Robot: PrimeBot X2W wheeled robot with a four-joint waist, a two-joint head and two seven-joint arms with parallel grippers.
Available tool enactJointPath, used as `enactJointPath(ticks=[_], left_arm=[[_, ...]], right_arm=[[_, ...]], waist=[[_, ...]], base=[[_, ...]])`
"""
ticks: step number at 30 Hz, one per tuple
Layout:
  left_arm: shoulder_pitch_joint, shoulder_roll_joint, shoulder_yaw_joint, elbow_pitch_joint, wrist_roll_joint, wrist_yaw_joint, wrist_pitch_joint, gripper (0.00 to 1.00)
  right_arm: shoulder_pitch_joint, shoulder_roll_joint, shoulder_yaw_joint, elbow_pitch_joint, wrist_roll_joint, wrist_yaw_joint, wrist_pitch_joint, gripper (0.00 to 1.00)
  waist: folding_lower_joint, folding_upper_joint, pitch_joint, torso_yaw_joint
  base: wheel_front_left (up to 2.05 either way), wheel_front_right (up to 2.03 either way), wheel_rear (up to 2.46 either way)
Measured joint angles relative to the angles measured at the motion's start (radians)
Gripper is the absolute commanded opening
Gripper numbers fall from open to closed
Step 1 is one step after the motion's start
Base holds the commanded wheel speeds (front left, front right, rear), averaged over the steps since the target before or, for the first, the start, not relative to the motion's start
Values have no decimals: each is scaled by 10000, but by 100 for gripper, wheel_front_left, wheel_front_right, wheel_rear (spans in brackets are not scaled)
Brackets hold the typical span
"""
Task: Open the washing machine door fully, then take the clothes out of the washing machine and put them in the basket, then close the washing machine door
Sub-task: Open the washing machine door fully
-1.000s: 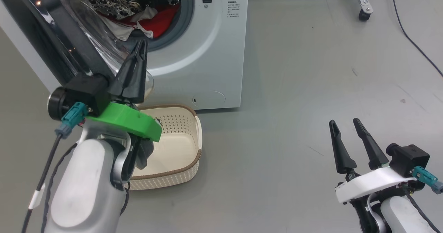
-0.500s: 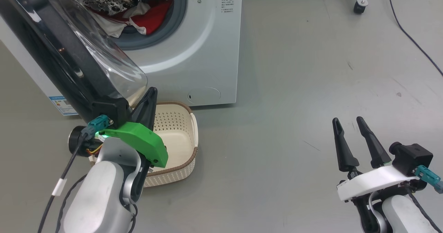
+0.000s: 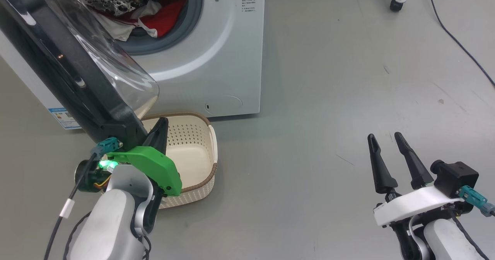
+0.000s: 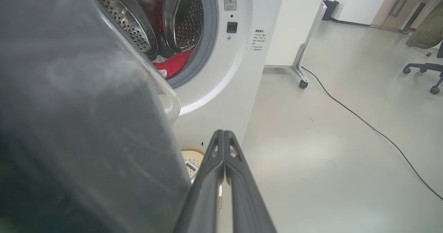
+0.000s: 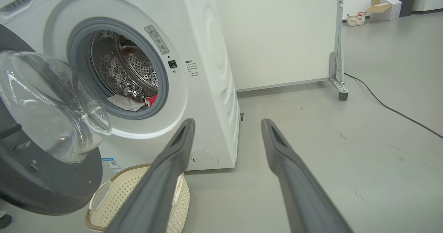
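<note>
The washing machine stands with its door swung out to the left, black rim and clear glass bowl facing the drum. Red and white clothes lie at the drum's mouth, and they also show in the left wrist view as clothes. The cream basket sits on the floor below the door and holds nothing. My left gripper is shut with nothing in it, just right of the door's lower rim and over the basket. My right gripper hangs open far to the right, above the floor.
A black cable runs across the floor at the right, past a caster wheel of a white partition. An office chair stands far off. Open grey floor lies between the machine and my right arm.
My left gripper has dropped from in front of the drum opening to beside the door's lower rim, over the basket. The head view has shifted slightly. The right arm holds still.
</note>
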Motion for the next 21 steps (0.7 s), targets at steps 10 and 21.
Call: enactJointPath(ticks=[10, 21], left_arm=[[14, -35, 215, 314, -10, 123, -119, 0], [-1, -174, 77, 552, -105, 123, -385, 0]], right_arm=[[2, 4, -65, 92, -12, 88, 0, 100], [10, 29, -341, 92, -15, 90, 0, 100]], waist=[[0, 0, 34, 13], [0, 0, 53, 574]], base=[[0, 0, 0], [0, 0, 0]])
